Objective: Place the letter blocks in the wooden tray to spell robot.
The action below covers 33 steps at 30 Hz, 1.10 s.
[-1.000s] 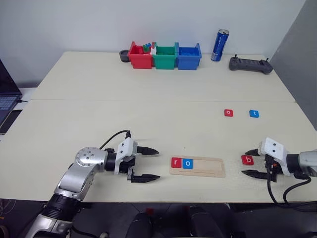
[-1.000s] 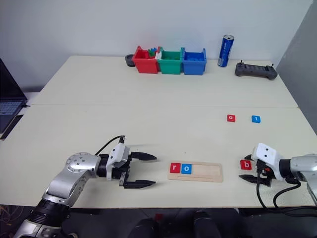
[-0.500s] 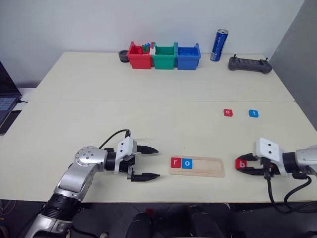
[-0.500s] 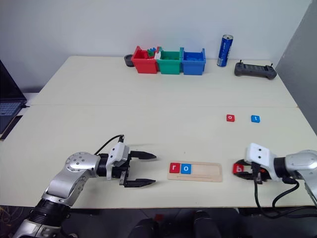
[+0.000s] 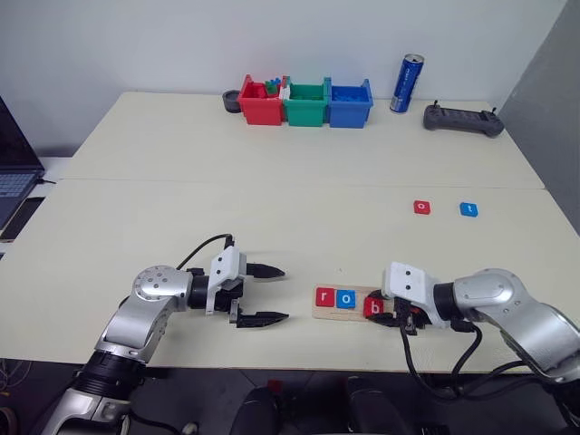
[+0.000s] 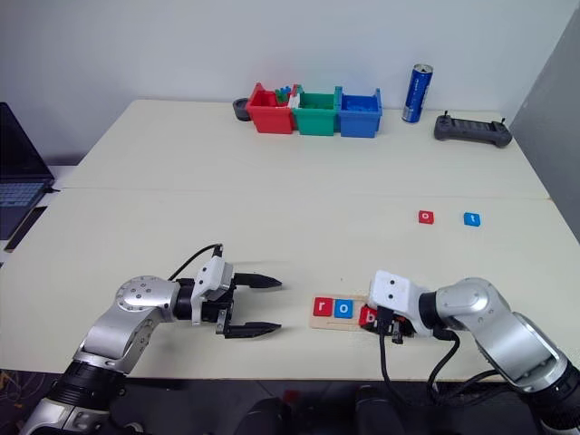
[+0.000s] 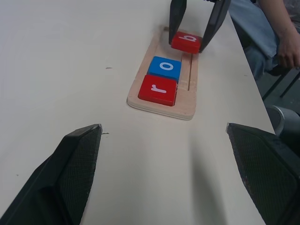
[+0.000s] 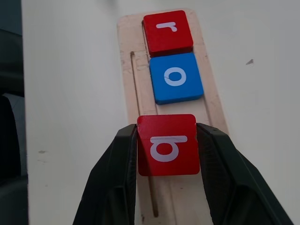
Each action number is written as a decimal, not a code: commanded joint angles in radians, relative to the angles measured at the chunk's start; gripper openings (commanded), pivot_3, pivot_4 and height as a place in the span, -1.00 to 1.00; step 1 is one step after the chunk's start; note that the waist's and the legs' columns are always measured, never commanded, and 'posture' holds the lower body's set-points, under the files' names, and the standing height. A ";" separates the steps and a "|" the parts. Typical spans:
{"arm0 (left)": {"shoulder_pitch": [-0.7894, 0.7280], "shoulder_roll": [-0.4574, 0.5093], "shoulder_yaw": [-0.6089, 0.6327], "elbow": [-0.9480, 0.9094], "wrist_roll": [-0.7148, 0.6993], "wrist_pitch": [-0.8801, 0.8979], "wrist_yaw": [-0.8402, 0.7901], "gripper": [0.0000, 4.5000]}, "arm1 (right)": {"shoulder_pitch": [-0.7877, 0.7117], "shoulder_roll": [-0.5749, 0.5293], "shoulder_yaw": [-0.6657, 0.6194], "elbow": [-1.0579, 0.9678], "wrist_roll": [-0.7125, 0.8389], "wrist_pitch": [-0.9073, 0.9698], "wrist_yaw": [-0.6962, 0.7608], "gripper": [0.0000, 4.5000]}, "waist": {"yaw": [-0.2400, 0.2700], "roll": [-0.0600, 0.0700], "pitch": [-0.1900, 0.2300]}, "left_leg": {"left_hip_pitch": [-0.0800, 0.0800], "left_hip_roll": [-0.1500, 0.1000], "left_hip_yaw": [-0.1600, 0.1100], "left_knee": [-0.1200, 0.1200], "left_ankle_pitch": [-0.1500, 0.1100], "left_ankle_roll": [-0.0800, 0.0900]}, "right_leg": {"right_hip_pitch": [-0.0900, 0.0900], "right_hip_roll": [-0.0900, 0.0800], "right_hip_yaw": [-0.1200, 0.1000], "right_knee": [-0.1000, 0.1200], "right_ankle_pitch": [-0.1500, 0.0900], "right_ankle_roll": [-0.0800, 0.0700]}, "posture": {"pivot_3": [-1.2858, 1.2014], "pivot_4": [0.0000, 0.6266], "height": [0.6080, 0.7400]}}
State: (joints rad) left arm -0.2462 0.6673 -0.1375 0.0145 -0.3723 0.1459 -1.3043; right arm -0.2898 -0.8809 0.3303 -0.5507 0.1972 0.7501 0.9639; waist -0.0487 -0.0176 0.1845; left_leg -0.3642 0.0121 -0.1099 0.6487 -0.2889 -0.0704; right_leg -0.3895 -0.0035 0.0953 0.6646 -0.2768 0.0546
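Note:
The wooden tray [image 5: 339,314] lies near the table's front edge, with a red "r" tile [image 5: 324,297] and a blue "o" tile [image 5: 345,298] at its left end. My right gripper [image 8: 168,129] is shut on a red "b" tile [image 8: 168,145], which it holds over the tray's slot just past the "o", with a small gap between them. Whether the tile rests in the slot I cannot tell. My left gripper [image 5: 283,293] stands open and empty to the left of the tray. A red "o" tile [image 5: 422,207] and a blue "t" tile [image 5: 468,209] lie farther back on the right.
Red [image 5: 260,101], green [image 5: 304,101] and blue [image 5: 349,101] bins line the far edge, next to a blue can [image 5: 404,83] and a dark controller [image 5: 462,120]. A laptop [image 5: 11,172] sits at the left edge. A person [image 7: 276,28] is at the table's front edge.
My right gripper shut on the "b" tile at the front right and carried it left to the tray. The left arm stayed put.

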 commanded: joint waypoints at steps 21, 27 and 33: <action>0.028 0.001 0.013 -0.030 -0.002 -0.026 -0.002 1.00 | -0.102 0.043 0.064 0.100 -0.048 -0.059 0.055 -0.35 | -0.002 0.000 0.000 | 0.000 0.000 -0.001 0.000 0.000 0.000 | 0.000 0.000 -0.001 0.000 0.000 0.000 | 0.03 -0.52 1.00; 0.028 -0.002 0.010 -0.008 0.003 -0.043 -0.006 1.00 | -0.107 0.040 0.061 0.096 -0.049 -0.062 0.062 0.09 | -0.002 0.000 0.000 | 0.000 0.000 -0.001 0.000 0.000 0.000 | 0.000 0.000 -0.001 0.000 0.000 0.000 | 0.03 -0.52 1.00; 0.039 -0.007 0.008 0.025 0.010 -0.078 -0.017 1.00 | -0.123 0.036 0.023 0.072 -0.025 -0.048 0.075 1.00 | -0.002 0.000 0.000 | 0.000 0.000 -0.001 0.000 0.000 0.000 | 0.000 0.000 -0.001 0.000 0.000 0.000 | 0.03 -0.52 1.00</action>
State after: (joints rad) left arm -0.2123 0.6631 -0.1369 0.0407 -0.3680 0.0937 -1.3161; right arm -0.3862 -0.8397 0.4024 -0.4339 0.1470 0.7036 1.0257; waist -0.0504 -0.0175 0.1845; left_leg -0.3642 0.0122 -0.1106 0.6485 -0.2890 -0.0703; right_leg -0.3895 -0.0035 0.0946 0.6648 -0.2767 0.0545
